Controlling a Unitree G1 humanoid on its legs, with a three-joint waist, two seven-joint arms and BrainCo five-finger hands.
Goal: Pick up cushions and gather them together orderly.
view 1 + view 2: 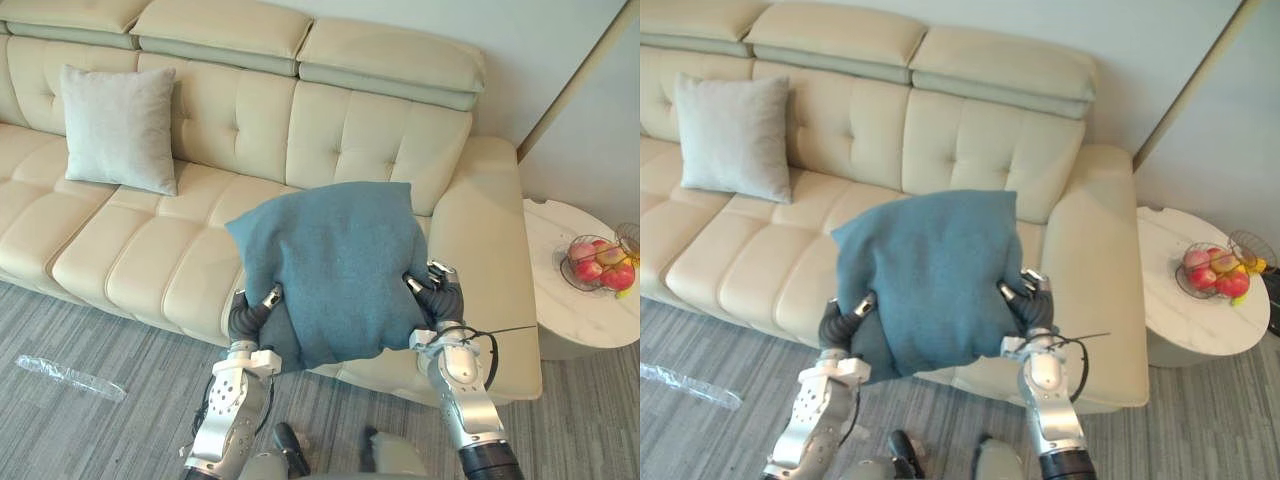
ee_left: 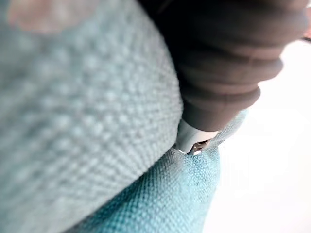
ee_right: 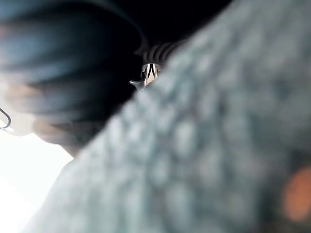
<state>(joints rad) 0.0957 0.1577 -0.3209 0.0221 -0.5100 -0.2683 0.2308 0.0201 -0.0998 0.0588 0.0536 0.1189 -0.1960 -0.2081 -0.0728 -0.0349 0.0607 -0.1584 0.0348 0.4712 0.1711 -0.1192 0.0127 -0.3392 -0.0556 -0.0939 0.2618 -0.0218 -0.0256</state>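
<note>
Left hand (image 1: pixel 258 308) and right hand (image 1: pixel 432 288) clench the blue cushion (image 1: pixel 335 265); I should carry it level to the grey cushion (image 1: pixel 120 125).

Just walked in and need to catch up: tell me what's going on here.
The robot grips a teal cushion by its sides with its left hand and right hand, lifted in front of the cream sofa's right end. A light grey cushion leans on the backrest further left, so the two are not yet gathered.
</note>
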